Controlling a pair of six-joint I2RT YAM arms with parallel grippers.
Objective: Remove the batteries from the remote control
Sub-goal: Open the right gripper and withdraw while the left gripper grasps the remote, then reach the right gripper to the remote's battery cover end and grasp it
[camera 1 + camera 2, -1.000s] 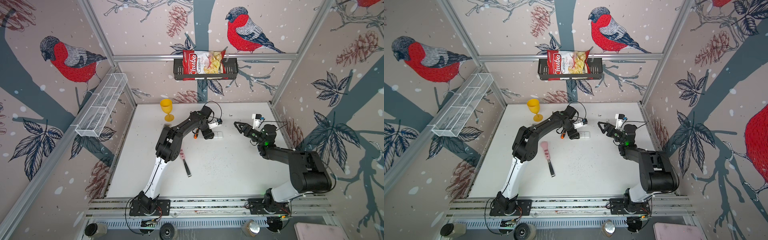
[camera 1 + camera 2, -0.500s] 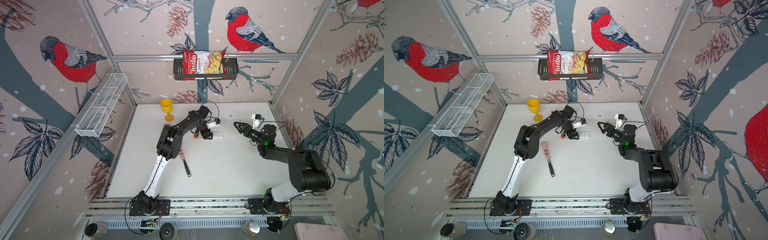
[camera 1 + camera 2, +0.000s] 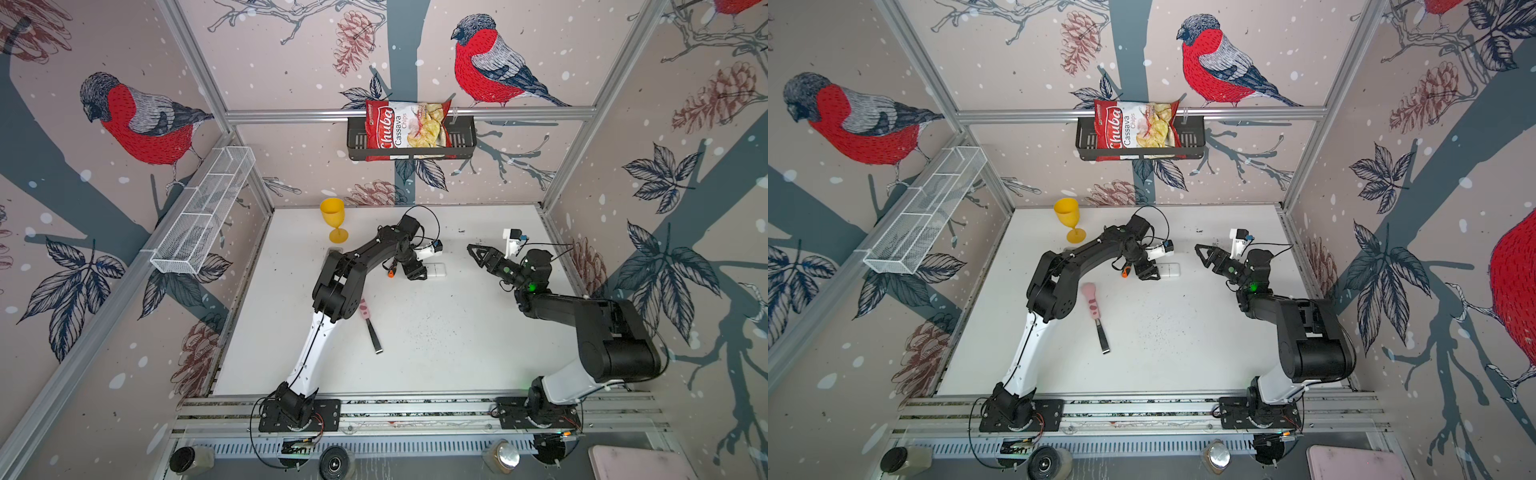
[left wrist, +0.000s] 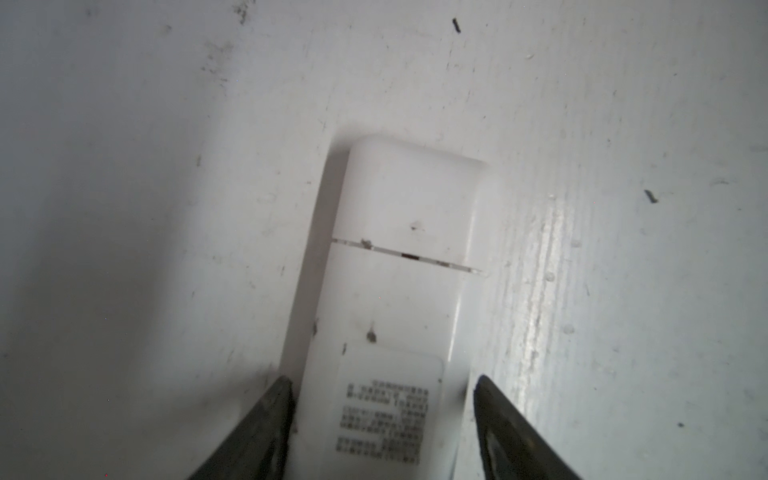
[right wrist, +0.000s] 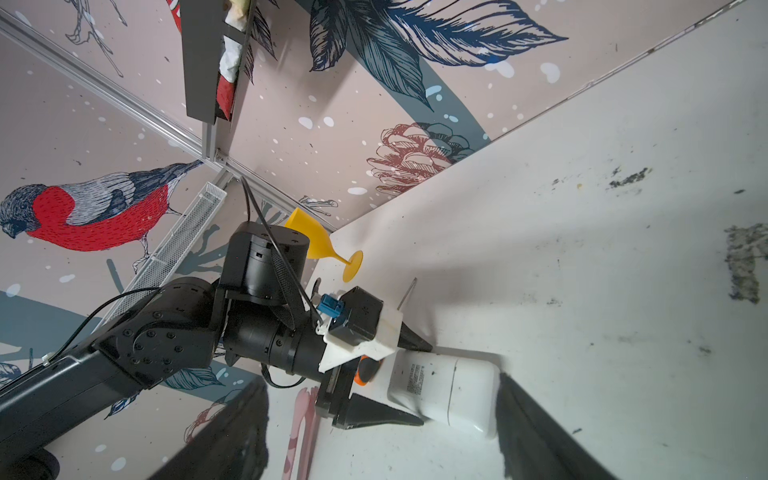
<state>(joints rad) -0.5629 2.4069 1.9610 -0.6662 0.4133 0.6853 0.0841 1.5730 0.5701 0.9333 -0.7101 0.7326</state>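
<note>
Remote control (image 4: 399,270): back up on the table (image 3: 436,340), cover on; its near end is cut off in the left wrist view.
Batteries: hidden, none in sight.
Left gripper (image 3: 419,272): jaws straddle the remote control's long edges; pinching or just beside, cannot tell.
Right gripper (image 3: 473,255): jaws spread wide, empty, well apart from the remote control.
Screwdriver (image 5: 365,372): mostly hidden behind the left gripper.

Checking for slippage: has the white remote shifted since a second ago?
No. The remote lies where it did, at the same offset from the yellow goblet.

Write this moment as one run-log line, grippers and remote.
left gripper: open, straddling remote | right gripper: open, empty | remote: label side up, closed | batteries: unseen
</note>
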